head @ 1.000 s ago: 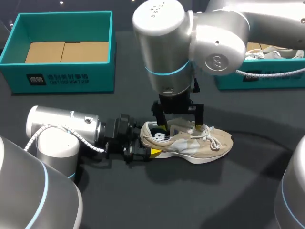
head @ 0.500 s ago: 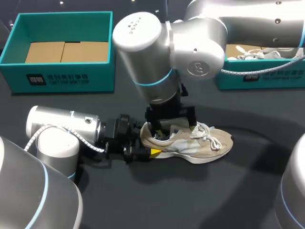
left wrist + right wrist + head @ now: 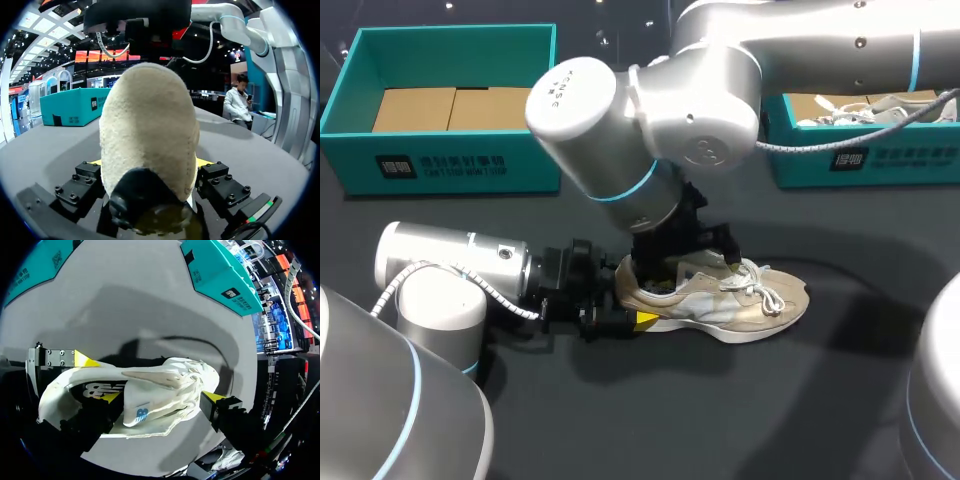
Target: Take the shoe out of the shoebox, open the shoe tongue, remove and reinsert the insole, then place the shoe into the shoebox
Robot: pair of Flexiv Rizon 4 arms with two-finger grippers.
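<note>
- The right gripper [image 3: 162,397] stands spread wide over the shoe [image 3: 720,300]. One yellow-tipped finger [image 3: 111,396] is down inside the shoe's opening. The other finger [image 3: 216,398] is outside, just beside the laced front. The tongue [image 3: 147,407] lies between them without being pinched (jaws apart, holding nothing).
- The left gripper [image 3: 148,167] lies low over the table [image 3: 770,400] and is clamped on the shoe's heel, with a finger block pressed against each side of it.
- The shoe, beige with a white sole, stands upright on its sole near the table's middle. Its heel is toward the left arm and its toe points away from it, with white laces [image 3: 760,285] loose over the front.
- The right arm enters from the far right and reaches past the middle, its wrist standing directly above the shoe.
- The teal shoebox [image 3: 460,165] sits at the table's far left, well apart from the shoe, with bare cardboard showing in its bottom.
- A second teal box [image 3: 860,160] at the far right holds pale shoes.
</note>
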